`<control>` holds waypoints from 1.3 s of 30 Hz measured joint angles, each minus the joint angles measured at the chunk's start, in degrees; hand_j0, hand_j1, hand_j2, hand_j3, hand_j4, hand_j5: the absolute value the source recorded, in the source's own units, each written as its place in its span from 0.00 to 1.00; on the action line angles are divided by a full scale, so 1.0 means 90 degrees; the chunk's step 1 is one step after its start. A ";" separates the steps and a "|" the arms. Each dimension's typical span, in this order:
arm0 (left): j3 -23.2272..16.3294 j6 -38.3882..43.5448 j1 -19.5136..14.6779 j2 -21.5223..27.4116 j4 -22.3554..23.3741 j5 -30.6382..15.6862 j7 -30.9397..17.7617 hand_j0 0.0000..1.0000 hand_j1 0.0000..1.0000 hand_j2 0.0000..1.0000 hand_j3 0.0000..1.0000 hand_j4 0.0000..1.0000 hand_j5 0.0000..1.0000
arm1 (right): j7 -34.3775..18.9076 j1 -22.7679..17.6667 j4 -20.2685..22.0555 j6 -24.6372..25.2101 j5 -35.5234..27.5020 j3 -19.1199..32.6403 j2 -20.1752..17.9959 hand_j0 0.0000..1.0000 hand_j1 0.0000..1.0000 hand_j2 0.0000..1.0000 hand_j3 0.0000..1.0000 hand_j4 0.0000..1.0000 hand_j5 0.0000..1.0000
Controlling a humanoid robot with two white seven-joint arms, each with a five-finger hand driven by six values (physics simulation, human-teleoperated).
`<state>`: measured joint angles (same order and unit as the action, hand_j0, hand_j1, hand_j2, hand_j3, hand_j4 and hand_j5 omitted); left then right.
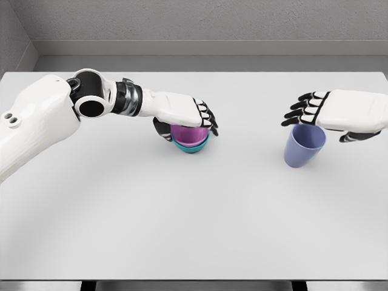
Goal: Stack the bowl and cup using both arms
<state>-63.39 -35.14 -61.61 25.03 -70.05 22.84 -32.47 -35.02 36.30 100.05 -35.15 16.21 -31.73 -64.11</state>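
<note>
The white table carries everything. The left hand lies over a purple bowl nested in a teal bowl, fingers curled round them from above, so the bowl stacking looks done. The right hand hovers above the blue cup, fingers spread, holding nothing. The cup, just beneath it, remains to be stacked.

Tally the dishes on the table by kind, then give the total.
Bowls: 2, a purple bowl nested in a teal bowl, under the left hand
Cups: 1, a blue cup, below the right hand
Total: 3
</note>
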 measured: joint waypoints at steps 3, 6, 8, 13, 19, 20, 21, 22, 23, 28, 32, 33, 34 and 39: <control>-0.0001 0.0000 0.0000 0.0000 0.0000 -0.0010 0.0006 1.00 1.00 1.00 1.00 1.00 1.00 | 0.0000 -0.0010 -0.0027 0.0000 0.0010 0.0001 0.0032 1.00 1.00 1.00 1.00 1.00 1.00; 0.0003 0.0001 -0.0019 0.0016 -0.0005 -0.0028 0.0016 1.00 1.00 1.00 1.00 1.00 1.00 | 0.0000 -0.0020 -0.0037 0.0000 0.0018 -0.0010 0.0036 1.00 1.00 1.00 1.00 1.00 1.00; 0.0004 0.0003 -0.0195 0.0079 -0.0025 -0.0098 0.0028 1.00 1.00 1.00 1.00 1.00 1.00 | 0.0000 -0.0020 -0.0039 0.0000 0.0023 -0.0021 0.0036 1.00 1.00 1.00 1.00 1.00 1.00; 0.0061 0.0004 -0.0469 0.1346 -0.0460 -0.0968 0.0044 1.00 1.00 1.00 1.00 1.00 1.00 | 0.0000 -0.0049 -0.0034 0.0000 0.0047 -0.0045 0.0051 1.00 1.00 1.00 1.00 1.00 1.00; 0.0348 -0.0004 0.0059 0.2590 -0.0628 -0.1430 0.0017 1.00 1.00 1.00 1.00 1.00 1.00 | 0.0000 -0.0058 -0.0036 0.0000 0.0108 -0.0141 0.0069 1.00 1.00 1.00 1.00 1.00 1.00; 0.0372 -0.0004 0.0097 0.2642 -0.0634 -0.1445 0.0009 1.00 1.00 1.00 1.00 1.00 1.00 | 0.0000 -0.0059 -0.0038 0.0000 0.0125 -0.0166 0.0086 1.00 1.00 1.00 1.00 1.00 1.00; 0.0390 -0.0003 0.0107 0.2684 -0.0637 -0.1455 0.0004 1.00 1.00 1.00 1.00 1.00 1.00 | 0.0000 -0.0059 -0.0039 0.0000 0.0141 -0.0190 0.0101 1.00 1.00 1.00 1.00 1.00 1.00; 0.0402 -0.0002 0.0117 0.2710 -0.0636 -0.1459 0.0000 1.00 1.00 1.00 1.00 1.00 1.00 | 0.0000 -0.0059 -0.0040 0.0000 0.0167 -0.0212 0.0114 1.00 1.00 1.00 1.00 1.00 1.00; 0.0410 -0.0002 0.0127 0.2725 -0.0636 -0.1461 -0.0002 1.00 1.00 1.00 1.00 1.00 1.00 | 0.0000 -0.0059 -0.0041 0.0000 0.0193 -0.0232 0.0124 1.00 1.00 1.00 1.00 1.00 1.00; 0.0404 -0.0001 0.0137 0.2730 -0.0619 -0.1459 -0.0007 1.00 1.00 1.00 1.00 1.00 1.00 | 0.0000 -0.0117 -0.0072 0.0000 0.0260 -0.0276 0.0178 1.00 1.00 1.00 1.00 1.00 1.00; 0.0392 -0.0001 0.0185 0.2699 -0.0617 -0.1457 -0.0013 1.00 1.00 1.00 1.00 1.00 1.00 | 0.0000 -0.0137 -0.0109 0.0000 0.0345 -0.0288 0.0247 1.00 1.00 1.00 1.00 1.00 1.00; 0.0392 -0.0001 0.0186 0.2697 -0.0616 -0.1455 -0.0015 1.00 1.00 1.00 1.00 1.00 1.00 | 0.0000 -0.0156 -0.0115 0.0000 0.0362 -0.0289 0.0258 1.00 1.00 1.00 1.00 1.00 1.00; 0.0391 -0.0001 0.0186 0.2693 -0.0616 -0.1453 -0.0016 1.00 1.00 1.00 1.00 1.00 1.00 | 0.0000 -0.0156 -0.0119 0.0000 0.0374 -0.0288 0.0269 1.00 1.00 1.00 1.00 1.00 1.00; 0.0390 -0.0001 0.0205 0.2689 -0.0615 -0.1449 -0.0017 1.00 1.00 1.00 1.00 1.00 1.00 | 0.0000 -0.0176 -0.0147 0.0001 0.0452 -0.0303 0.0314 1.00 1.00 1.00 1.00 1.00 1.00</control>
<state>-59.88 -35.14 -59.77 49.24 -75.59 9.80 -32.62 -35.02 34.72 98.72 -35.14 20.28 -34.45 -61.28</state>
